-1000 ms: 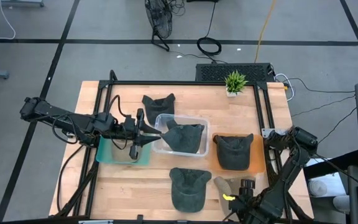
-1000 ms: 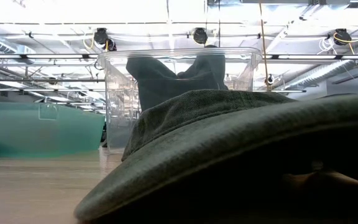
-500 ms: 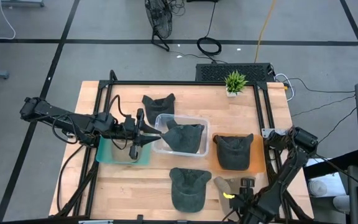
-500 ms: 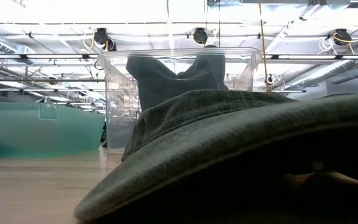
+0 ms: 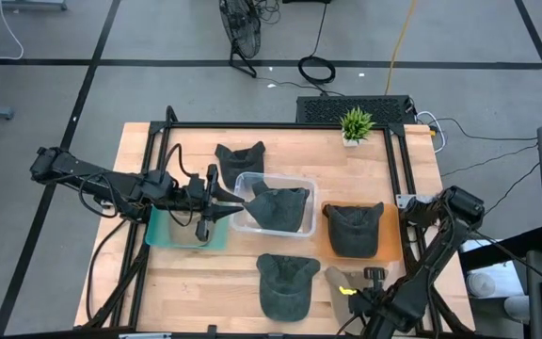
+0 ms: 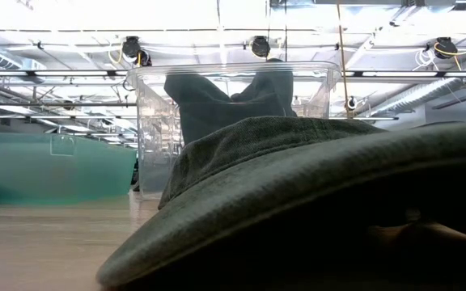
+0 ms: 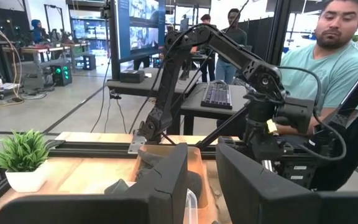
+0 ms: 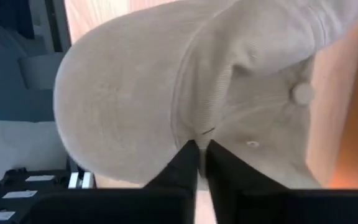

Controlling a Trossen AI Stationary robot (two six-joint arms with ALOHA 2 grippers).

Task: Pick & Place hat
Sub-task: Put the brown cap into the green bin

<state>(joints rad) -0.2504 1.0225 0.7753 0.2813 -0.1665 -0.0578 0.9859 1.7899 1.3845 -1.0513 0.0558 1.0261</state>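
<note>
A dark hat (image 5: 276, 207) hangs in the clear bin (image 5: 299, 181) at mid table, and its top stands at the bin's rim in the low view (image 6: 217, 101). My left gripper (image 5: 231, 197) reaches level from the table's left to the bin's left rim, shut on the hat's left tip. A beige hat (image 5: 335, 279) lies flat by the table's near edge. My right gripper (image 8: 197, 151) points down on it, shut. Another dark hat (image 5: 285, 284) lies left of the beige one. My left gripper has the dark hat's left tip (image 5: 244, 196), coming level from the table's left. The hat hangs from there into the bin. The wrist view shows a narrow gap between the fingers (image 7: 166, 180), and the place of contact is hidden below them. My right gripper comes from above, pointing down, fingertips (image 8: 188, 155) together on the beige hat where the brim meets the crown (image 8: 191, 127). They pinch a small bit of cloth at their free ends. The hat lies flat on the table, button (image 8: 302, 93) up.
A dark hat (image 5: 351, 229) lies in an orange bin (image 5: 391, 247), and one more (image 5: 240, 155) lies at the far side. A teal tray (image 5: 182, 234) sits under the left arm and a potted plant (image 5: 356, 124) at the far edge. A person (image 7: 328, 56) sits beyond the right edge.
My right gripper has sunk a little onto the beige hat near the table's near edge. The left arm and the dark hat have kept still.
</note>
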